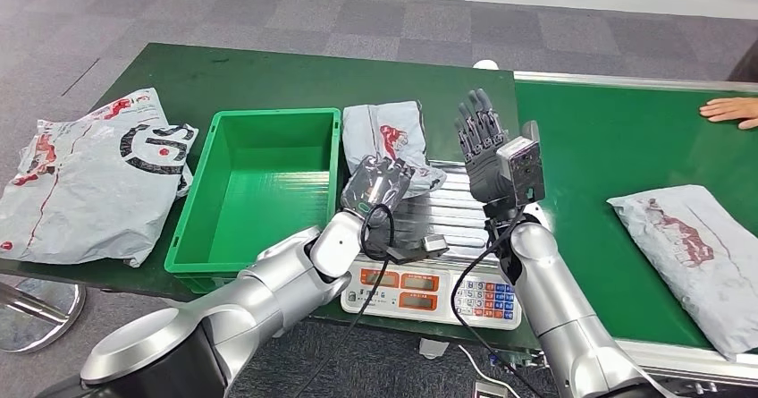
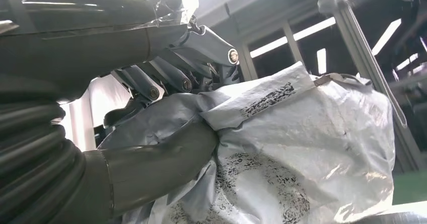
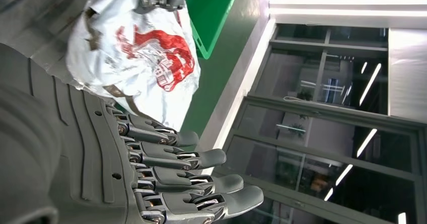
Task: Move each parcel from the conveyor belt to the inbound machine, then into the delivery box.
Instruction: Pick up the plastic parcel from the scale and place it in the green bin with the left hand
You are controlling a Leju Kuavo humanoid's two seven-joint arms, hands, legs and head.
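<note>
Large grey parcel (image 1: 89, 176) at 9 o'clock on worktop (image 1: 223, 76): big black lettering, seemingly "GS", reading uncertain. Scale (image 1: 429, 286) front panel: keypad digits too small to read. Remaining parcels: red print and black barcode-like marks, illegible.

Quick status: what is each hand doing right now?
Left hand: gripping the crumpled grey plastic parcel with red print on the scale.
Right hand: open, fingers spread, holding nothing.

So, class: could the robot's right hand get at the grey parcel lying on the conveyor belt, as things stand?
Probably yes. The right hand is open and raised above the scale, holding nothing, and the parcel lies uncovered on the belt on that arm's side. Nothing stands between them; a person's hand rests farther back.
</note>
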